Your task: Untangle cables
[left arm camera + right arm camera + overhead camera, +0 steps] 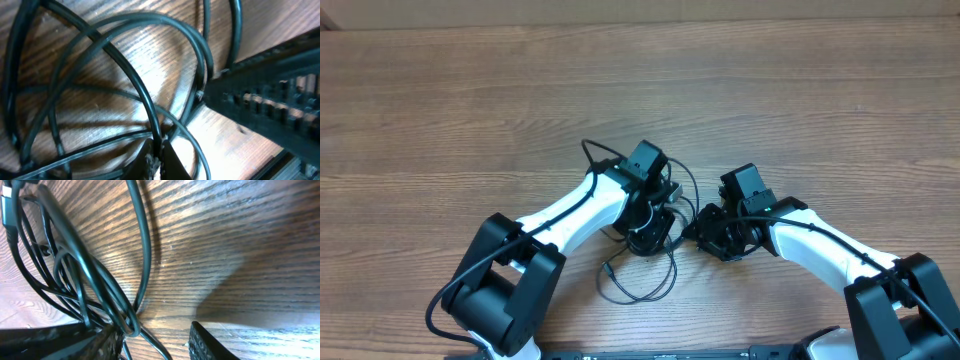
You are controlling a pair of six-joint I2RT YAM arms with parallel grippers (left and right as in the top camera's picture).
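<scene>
**Cables bunched between both grippers, left pinching a strand, right parted**

The cables (136, 84) sit in one tangled clump low on the middle of the table (470, 100), right where my two grippers meet. From overhead I see thin black loops spilling out of the clump. One arcs up over the grippers, another hangs toward the near edge with a small plug end off to its left. Most of the knot is hidden under the gripper bodies.

The left gripper (156, 161) is down on the clump. In its wrist view the fingertips are pressed together at the bottom of the view with a single strand pinched between them. Other strands curve across the wood around it. A dark ribbed bar crosses the right side of that view; I can't tell what it is.

The right gripper (150, 342) is just beside the left one, on the right of the clump. Its jaws stand apart. A bundle of strands runs down against the left finger, and bare wood shows across to the other finger. I see no pinch there.

Both white arms reach in from the near edge, one on each side of the clump.
</scene>
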